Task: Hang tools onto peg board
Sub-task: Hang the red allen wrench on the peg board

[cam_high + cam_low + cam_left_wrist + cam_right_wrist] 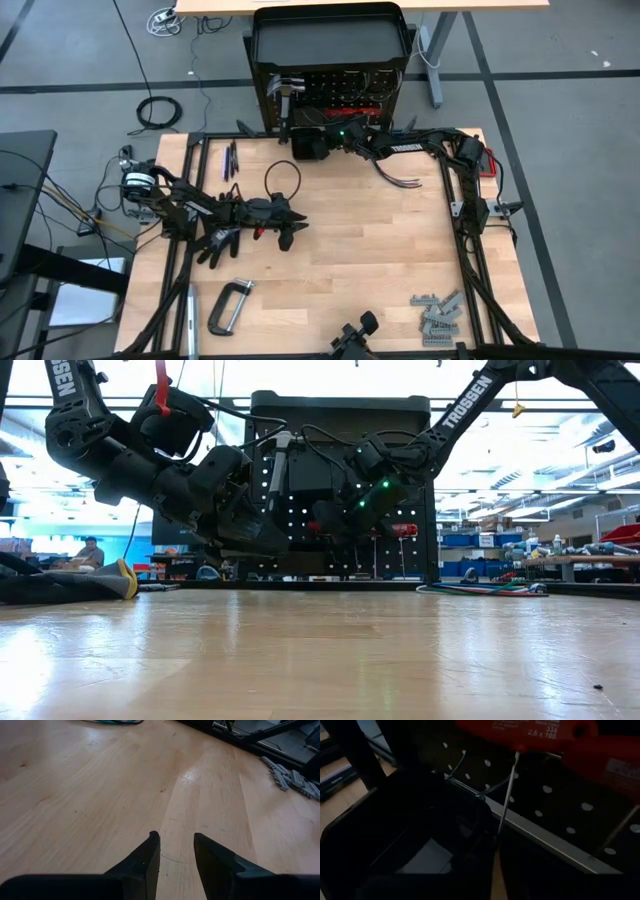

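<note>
The black peg board (330, 100) stands upright at the table's far edge, under a tray top. A steel-headed hammer (285, 92) and red-handled drivers (352, 105) hang on it. My right gripper (333, 135) is up against the board, its fingers (470, 865) closed to a thin slit around the shaft of a red T-handled driver (520, 735). My left gripper (295, 228) hovers open over bare table at mid-left, holding nothing (176, 845). A grey C-clamp (228, 305) and grey metal pieces (440, 312) lie flat near the front edge. My right gripper has the lower end of the driver's thin shaft (499, 822) between its two fingertips, which come at it slanting down from the table's far right. The shaft stands up from the fingers to the red handle at the board. The view is dark, so the hold itself is hard to make out.
A small black box (310, 146) sits at the board's foot beside my right gripper. A black work glove (215, 242) lies by my left arm, with pens (230, 158) and a thin black loop (283, 178) farther back. The table's middle and right are bare wood.
</note>
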You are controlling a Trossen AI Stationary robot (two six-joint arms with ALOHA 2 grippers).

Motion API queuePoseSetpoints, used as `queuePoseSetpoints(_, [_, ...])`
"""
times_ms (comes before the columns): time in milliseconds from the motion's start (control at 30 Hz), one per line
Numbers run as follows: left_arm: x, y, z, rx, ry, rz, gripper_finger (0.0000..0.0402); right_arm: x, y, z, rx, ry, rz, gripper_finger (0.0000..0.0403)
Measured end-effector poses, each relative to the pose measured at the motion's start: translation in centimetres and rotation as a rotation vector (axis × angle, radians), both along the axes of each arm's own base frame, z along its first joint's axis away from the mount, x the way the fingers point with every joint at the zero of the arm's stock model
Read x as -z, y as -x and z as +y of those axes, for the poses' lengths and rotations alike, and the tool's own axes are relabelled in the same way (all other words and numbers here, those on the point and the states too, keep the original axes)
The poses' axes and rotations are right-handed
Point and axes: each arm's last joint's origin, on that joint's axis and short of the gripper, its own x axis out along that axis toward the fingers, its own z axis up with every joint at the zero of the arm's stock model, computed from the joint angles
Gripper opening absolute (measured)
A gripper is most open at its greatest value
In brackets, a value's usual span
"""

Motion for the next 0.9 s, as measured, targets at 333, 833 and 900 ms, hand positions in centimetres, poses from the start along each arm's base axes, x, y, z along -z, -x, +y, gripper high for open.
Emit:
queuePoseSetpoints(333, [0.0, 0.0, 0.0, 0.0, 0.0, 0.0, 0.0125, -0.1, 0.3, -0.5, 0.029, -0.009, -0.02, 0.0029])
queuePoseSetpoints(833, [0.0, 0.0, 0.0, 0.0, 0.0, 0.0, 0.0125, -0.3, 0.8, -1.5, 0.019, -0.003, -0.044, 0.001])
queuePoseSetpoints(900, [0.0, 0.0, 0.0, -0.001, 0.0, 0.0, 0.0125, -0.2, 0.8, -1.5, 0.019, -0.004, -0.037, 0.0007])
